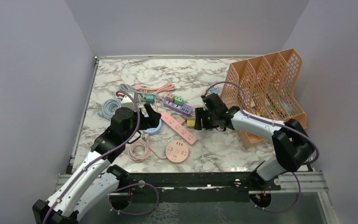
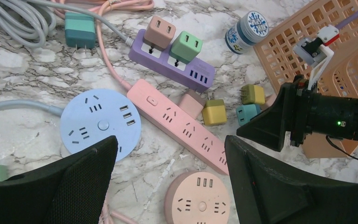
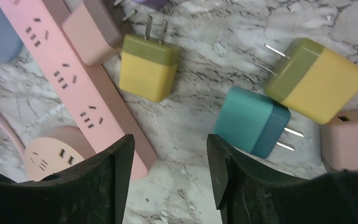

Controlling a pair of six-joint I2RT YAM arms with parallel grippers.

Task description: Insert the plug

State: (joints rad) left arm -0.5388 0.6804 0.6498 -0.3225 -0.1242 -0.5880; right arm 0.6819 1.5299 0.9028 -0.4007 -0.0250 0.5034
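Fingers spread and empty, your left gripper (image 1: pixel 151 115) and right gripper (image 1: pixel 199 119) meet over the worktop's (image 1: pixel 168 70) middle, likely to share the job. Left wrist: the smooth pink strip (image 2: pixel 182 123) lies flat, slots up. Right wrist: a boxy yellow plug (image 3: pixel 149 67) lies near it, metal prongs bare.

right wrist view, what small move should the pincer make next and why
Probably ease the right pincer forward and down to straddle the yellow plug straight ahead. The pincer is open and empty, and that plug lies loose just beyond the gap between its fingers, near the pink power strip.
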